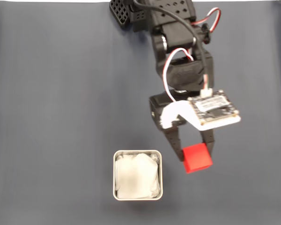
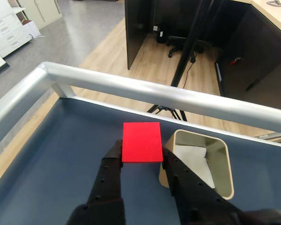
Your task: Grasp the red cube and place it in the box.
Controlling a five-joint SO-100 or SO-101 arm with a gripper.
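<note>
The fingers grip the red cube at their tips, one finger on each side. In the fixed view, the box sits on the bench just left of the fingers.

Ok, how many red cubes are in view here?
1. The red cube sits between the gripper fingers, right of the box in the fixed view. None seen hidden elsewhere.

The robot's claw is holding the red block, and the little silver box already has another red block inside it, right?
Not quite. The gripper does hold the red cube, but the box holds only white paper, no block. The fixed view shows it.
</note>
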